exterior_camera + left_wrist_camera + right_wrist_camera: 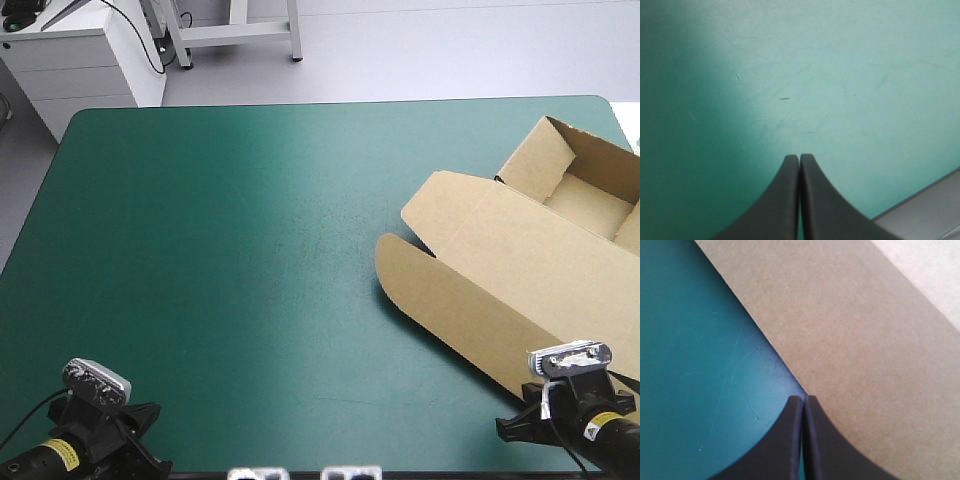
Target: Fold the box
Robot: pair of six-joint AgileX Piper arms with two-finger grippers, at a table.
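Sitting by the right edge of the worktop (220, 260), the box (540, 240) looks light but stiff-ish; I'd grab the flat lid (460, 300) by its edge. Left end effector (799, 158) and right end effector (804, 399) are both closed, empty.

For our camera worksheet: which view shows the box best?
The high view: the box shows raised tray walls and flat lid, though cut off at right. The right wrist view shows only a plain board edge; the left wrist view, none.

The left arm (120, 442), at seven o'clock, and right arm (620, 442), at five, are black with yellow labels (62, 455); the fingers (777, 210) are straight, tapering wedges.
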